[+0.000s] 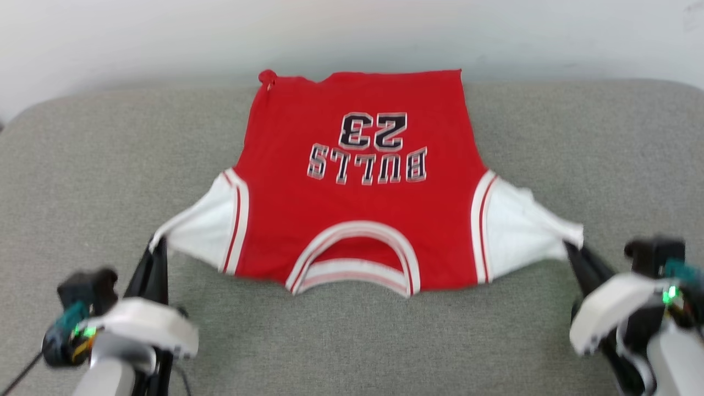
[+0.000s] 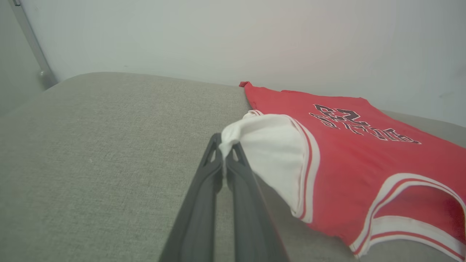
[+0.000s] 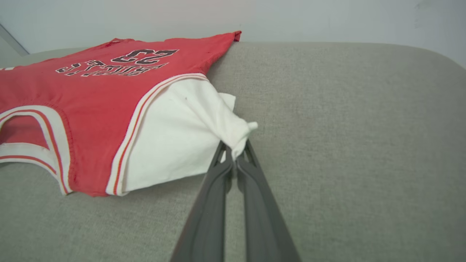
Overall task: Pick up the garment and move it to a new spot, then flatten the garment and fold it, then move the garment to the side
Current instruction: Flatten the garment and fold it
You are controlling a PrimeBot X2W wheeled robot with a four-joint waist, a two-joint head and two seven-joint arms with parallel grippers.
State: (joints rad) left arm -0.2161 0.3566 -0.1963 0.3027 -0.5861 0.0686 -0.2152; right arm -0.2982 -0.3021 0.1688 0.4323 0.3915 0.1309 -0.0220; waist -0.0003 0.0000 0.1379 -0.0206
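Nearest to us, our left gripper [image 1: 159, 245] and right gripper [image 1: 572, 247] reach up from the lower corners of the head view. Each one's dark jaws are closed on a pinch of white cloth.

In the left wrist view the left gripper [image 2: 225, 145] has its jaws pressed together around the bunched tip of the left sleeve [image 2: 273, 153]. In the right wrist view the right gripper [image 3: 235, 149] clamps the gathered tip of the right sleeve [image 3: 182, 134] in the same way.

Between them the garment [image 1: 357, 220] lies spread on the grey cushion [image 1: 82, 165], lettered side up. Both sleeves are drawn out sideways toward us, the left sleeve [image 1: 201, 231] and the right sleeve [image 1: 517, 225] each tapering to a point at our jaws.

The striped collar [image 1: 355, 258] faces us. The black "BULLS 23" lettering [image 1: 367, 148] reads upside down from our head. The hem runs along the far edge of the cushion, just beside the pale wall [image 1: 352, 33], with its far left corner [image 1: 268, 77] slightly bunched. The red body looks mostly flat, with light wrinkles.
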